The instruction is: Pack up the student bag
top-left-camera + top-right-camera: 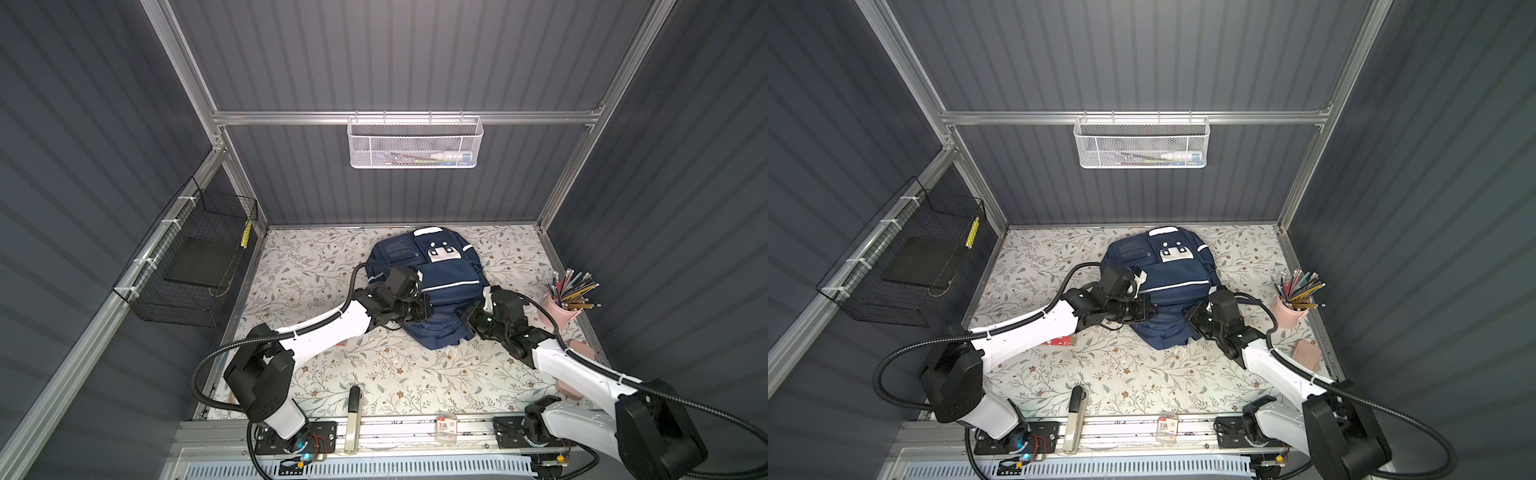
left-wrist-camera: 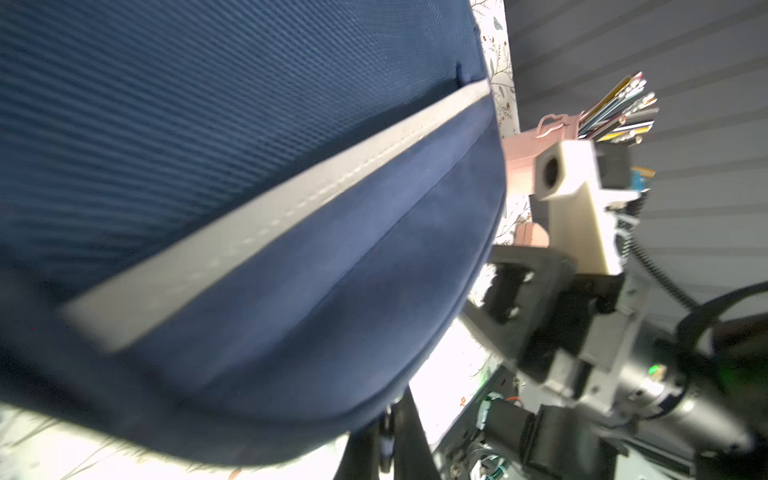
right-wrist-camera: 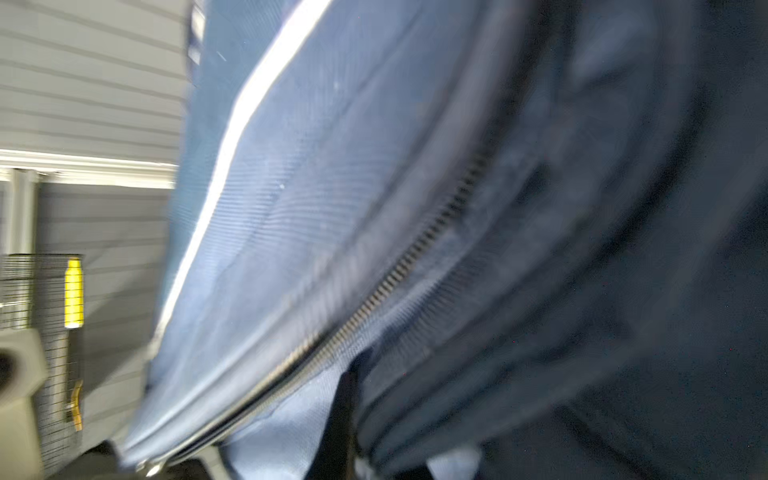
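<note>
The student bag (image 1: 446,270) (image 1: 1179,270), navy with white stripes and a white dotted patch, lies flat in the middle of the floral table. My left gripper (image 1: 428,309) (image 1: 1152,309) is at its near left edge. In the left wrist view its fingers (image 2: 407,436) are pinched on a small zip pull (image 2: 386,440) under the bag's rim (image 2: 249,124). My right gripper (image 1: 461,311) (image 1: 1187,311) presses into the near right side. In the right wrist view it (image 3: 353,415) is shut on a fold of navy fabric beside the zip (image 3: 415,249); one finger is hidden.
A pink cup of pencils (image 1: 559,309) (image 1: 1289,311) stands right of the bag, a pink pad (image 1: 1306,355) nearer. A red packet (image 1: 1061,340) lies under my left arm. A stapler (image 1: 353,415) and a small packet (image 1: 446,428) sit at the front edge. Wire baskets hang on the left wall (image 1: 187,266) and back wall (image 1: 415,143).
</note>
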Robot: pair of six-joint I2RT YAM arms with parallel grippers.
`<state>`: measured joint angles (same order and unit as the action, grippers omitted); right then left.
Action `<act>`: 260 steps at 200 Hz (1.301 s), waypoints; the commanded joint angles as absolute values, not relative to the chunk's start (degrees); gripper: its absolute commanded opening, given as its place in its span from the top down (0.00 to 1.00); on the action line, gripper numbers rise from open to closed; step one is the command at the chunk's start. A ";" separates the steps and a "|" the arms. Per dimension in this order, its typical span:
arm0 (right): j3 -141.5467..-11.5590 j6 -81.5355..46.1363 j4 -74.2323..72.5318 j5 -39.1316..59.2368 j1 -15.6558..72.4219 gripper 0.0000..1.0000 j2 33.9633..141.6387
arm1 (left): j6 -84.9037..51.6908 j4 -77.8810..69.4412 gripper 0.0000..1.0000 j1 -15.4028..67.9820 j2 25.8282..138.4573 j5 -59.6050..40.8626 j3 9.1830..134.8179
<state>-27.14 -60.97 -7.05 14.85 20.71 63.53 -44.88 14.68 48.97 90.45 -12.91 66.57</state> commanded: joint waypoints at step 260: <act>-22.41 -60.86 9.45 24.11 15.39 0.36 43.48 | -35.31 5.61 1.00 41.25 88.04 -16.48 61.87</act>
